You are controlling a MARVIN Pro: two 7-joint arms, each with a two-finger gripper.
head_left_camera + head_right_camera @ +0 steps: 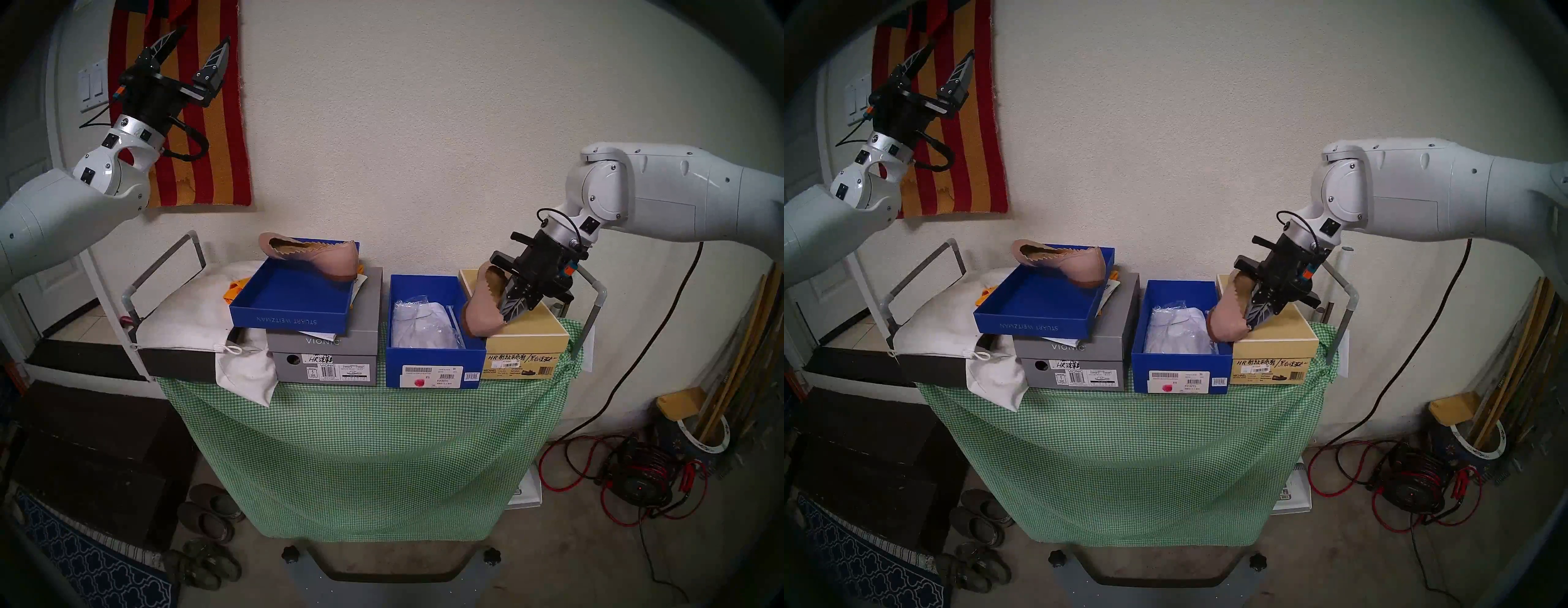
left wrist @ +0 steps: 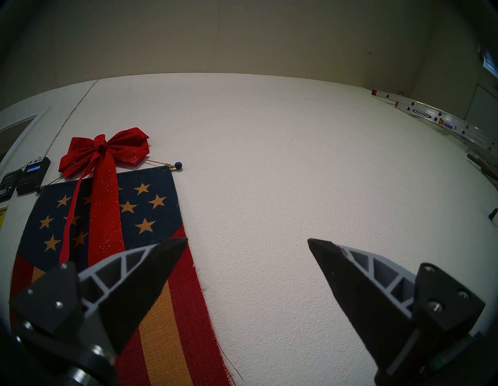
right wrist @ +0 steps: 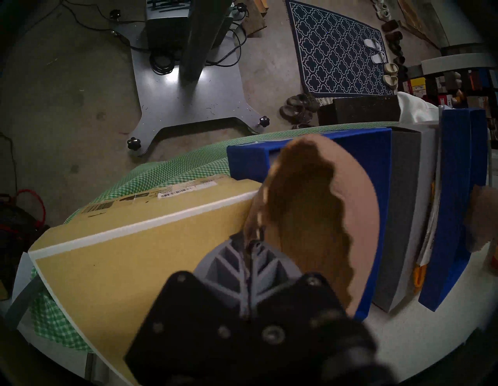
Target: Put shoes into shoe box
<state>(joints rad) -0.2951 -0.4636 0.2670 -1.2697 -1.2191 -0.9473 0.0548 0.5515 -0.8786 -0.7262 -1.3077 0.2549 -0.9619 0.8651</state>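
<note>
The right gripper (image 1: 515, 312), clamped on one shoe's (image 1: 483, 310) edge, tips it toe-down toward the blue box (image 1: 432, 365) at eight o'clock for loading, while the left gripper (image 1: 199, 40) idles, jaws apart.

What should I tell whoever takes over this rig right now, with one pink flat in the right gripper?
Right gripper: shut on the side edge of one pink flat, toe down, at the wall shared by the blue shoe box and the tan box.
Left gripper: open, empty, raised toward the wall.
Second flat: resting across the blue lid tray on the grey box.
Done: neither shoe is boxed.
Left: lower the held flat in beside the plastic-wrapped bundle, then fetch the second.
</note>
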